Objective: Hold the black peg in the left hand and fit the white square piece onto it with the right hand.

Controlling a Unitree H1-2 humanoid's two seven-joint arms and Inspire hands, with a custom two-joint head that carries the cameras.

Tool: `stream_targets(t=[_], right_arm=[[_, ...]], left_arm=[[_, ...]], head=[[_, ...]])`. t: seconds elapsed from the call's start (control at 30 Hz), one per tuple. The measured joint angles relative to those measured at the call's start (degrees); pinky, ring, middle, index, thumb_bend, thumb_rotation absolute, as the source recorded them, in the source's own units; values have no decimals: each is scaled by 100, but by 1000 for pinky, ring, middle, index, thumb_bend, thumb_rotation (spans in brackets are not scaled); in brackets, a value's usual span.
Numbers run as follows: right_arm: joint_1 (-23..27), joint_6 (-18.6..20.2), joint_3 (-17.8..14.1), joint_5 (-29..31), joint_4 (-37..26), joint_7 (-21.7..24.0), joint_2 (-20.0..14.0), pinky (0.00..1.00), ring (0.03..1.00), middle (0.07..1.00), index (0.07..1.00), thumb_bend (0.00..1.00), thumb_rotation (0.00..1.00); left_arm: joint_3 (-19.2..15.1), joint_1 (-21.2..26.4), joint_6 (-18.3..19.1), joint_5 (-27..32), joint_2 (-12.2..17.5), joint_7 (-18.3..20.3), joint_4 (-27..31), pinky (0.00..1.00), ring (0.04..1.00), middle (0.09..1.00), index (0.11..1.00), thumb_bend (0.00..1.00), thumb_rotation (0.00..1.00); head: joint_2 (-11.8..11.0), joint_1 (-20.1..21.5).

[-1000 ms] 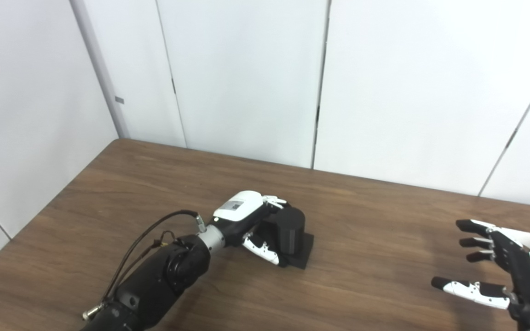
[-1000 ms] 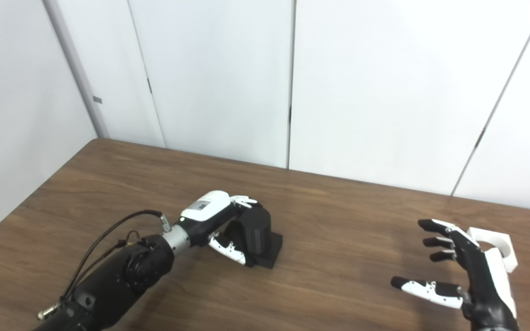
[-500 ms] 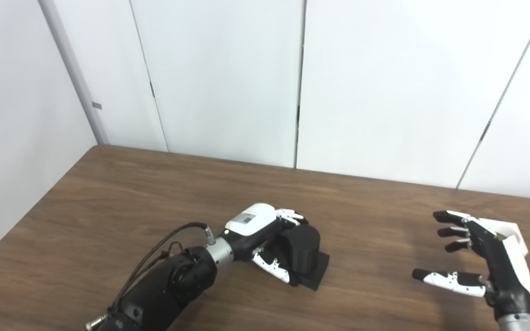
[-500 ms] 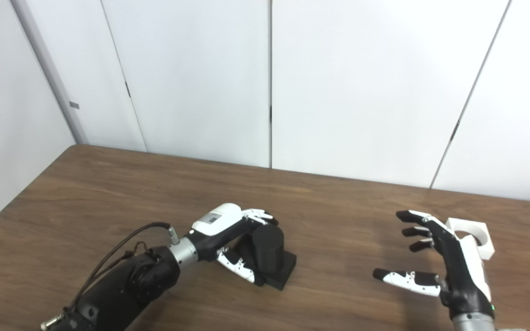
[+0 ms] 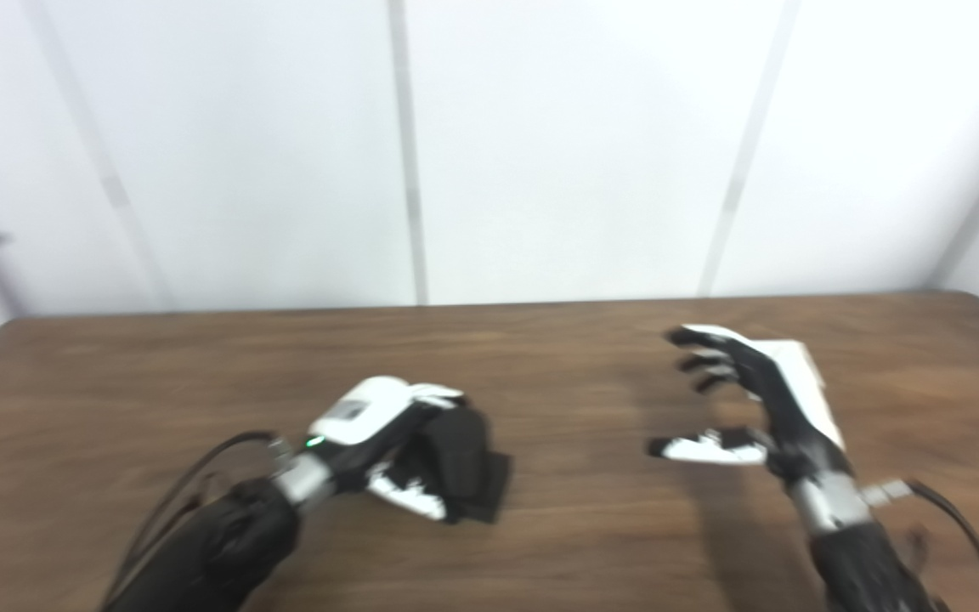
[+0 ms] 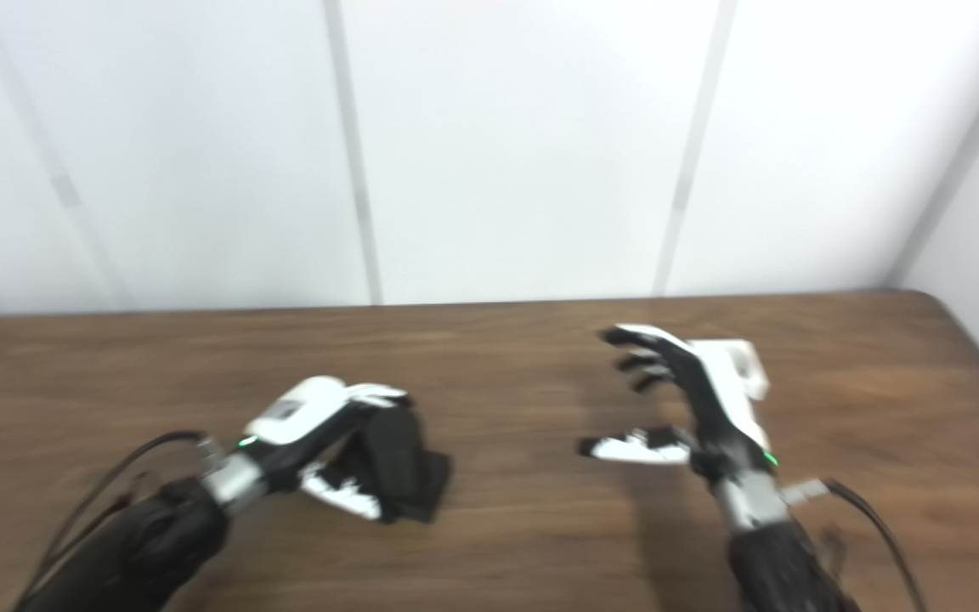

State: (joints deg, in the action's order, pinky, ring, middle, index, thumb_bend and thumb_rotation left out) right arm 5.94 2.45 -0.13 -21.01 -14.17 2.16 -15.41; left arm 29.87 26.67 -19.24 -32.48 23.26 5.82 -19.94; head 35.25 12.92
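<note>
Both views badly motion-blurred; edges soft everywhere.

Left hand (image 5: pixel 387 425) lies low on the brown wood-grain surface (image 5: pixel 583 544), left of centre, fingers wrapped around the black cylindrical peg on its flat square base (image 5: pixel 464 463). Peg looks upright with the base seemingly flat on the surface, though the blur makes lift or tilt impossible to rule out.

Right hand (image 6: pixel 685 399) hovers right of centre, well apart from the peg, fingers spread and gently curled, thumb stretched toward the left — holding nothing. The white square piece (image 6: pixel 740 361) sits just beyond it on the far right side of the surface, mostly hidden behind the palm.

Step in hand, as I read it: the right hand's reach for the white piece, not yet grasped. To do it well, the hand should come over the piece and close on two opposite flat sides, leaving the piece's hole uncovered so it can pass over the peg. Fingers should not curl beneath the piece. The left hand should hold low on the peg, leaving the top free, and keep it upright and steady for the fit.

Hard to make out:
- the piece's hole — not discernible here; only a corner and top edge show
- whether the right hand touches the piece or only stands in front of it
- left fingertips, lost against the black peg
- both forearms, cut off at the bottom edge
</note>
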Motion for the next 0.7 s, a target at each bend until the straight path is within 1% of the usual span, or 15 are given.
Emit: stream_targets(t=[0.03, 0.1, 0.17, 0.23, 0.27, 0.33, 0.37, 0.47, 0.53, 0.6, 0.63, 0.7], right_arm=[[55, 64, 6, -20, -54, 71, -55, 567, 689, 782, 756, 629, 30], [148, 274, 40, -129, -149, 253, -171, 567, 695, 789, 773, 639, 47], [245, 518, 125, -366, -239, 464, -323, 585, 725, 811, 802, 687, 78], [362, 821, 222, -633, -375, 734, -513, 593, 733, 819, 807, 702, 80], [454, 949, 257, -769, -424, 857, -605, 595, 742, 830, 811, 719, 76], [609, 1114, 304, -1009, -481, 1030, -779, 588, 756, 854, 823, 741, 94], [694, 1176, 346, -1123, -486, 1133, -904, 593, 770, 866, 830, 754, 110], [1039, 1541, 539, -1519, -439, 1804, -1454, 647, 826, 889, 851, 806, 150], [1321, 1763, 626, -1764, -279, 2141, -1778, 663, 844, 890, 849, 843, 158], [1541, 1873, 660, -1959, -61, 2311, -2024, 675, 853, 893, 846, 855, 151], [1611, 1904, 679, -2034, 39, 2340, -2112, 695, 862, 899, 849, 854, 147], [1704, 1958, 744, -2136, 195, 2468, -2201, 715, 869, 905, 852, 852, 141]], left_arm=[[13, -2, -16, 1, 34, 6, 16, 727, 868, 843, 490, 524, 65], [43, 0, -80, 2, 91, 52, 39, 733, 866, 842, 490, 524, 64], [61, -12, -159, 8, 132, 87, 77, 724, 860, 835, 490, 524, 61], [69, -32, -207, 15, 163, 103, 109, 718, 855, 831, 489, 524, 59], [66, -47, -258, 21, 178, 102, 111, 720, 850, 828, 489, 524, 59], [64, -58, -372, 33, 198, 102, 107, 719, 845, 824, 489, 523, 58], [60, -69, -406, 50, 209, 102, 102, 715, 842, 822, 489, 523, 57], [46, -106, -459, 126, 230, 102, 95, 715, 834, 815, 488, 523, 54], [34, -126, -522, 150, 249, 103, 95, 717, 834, 816, 488, 523, 53], [33, -132, -573, 169, 262, 108, 92, 718, 834, 817, 488, 523, 53], [26, -134, -603, 177, 267, 108, 78, 713, 833, 817, 489, 523, 54], [10, -130, -649, 192, 281, 107, 28, 711, 829, 815, 489, 523, 55]], head=[[-61, 235], [-105, 404], [-211, 729], [-237, 800], [-324, 1009], [-421, 1221], [-457, 1292], [-554, 1442], [-641, 1599], [-642, 1600], [-685, 1670], [-686, 1714]])
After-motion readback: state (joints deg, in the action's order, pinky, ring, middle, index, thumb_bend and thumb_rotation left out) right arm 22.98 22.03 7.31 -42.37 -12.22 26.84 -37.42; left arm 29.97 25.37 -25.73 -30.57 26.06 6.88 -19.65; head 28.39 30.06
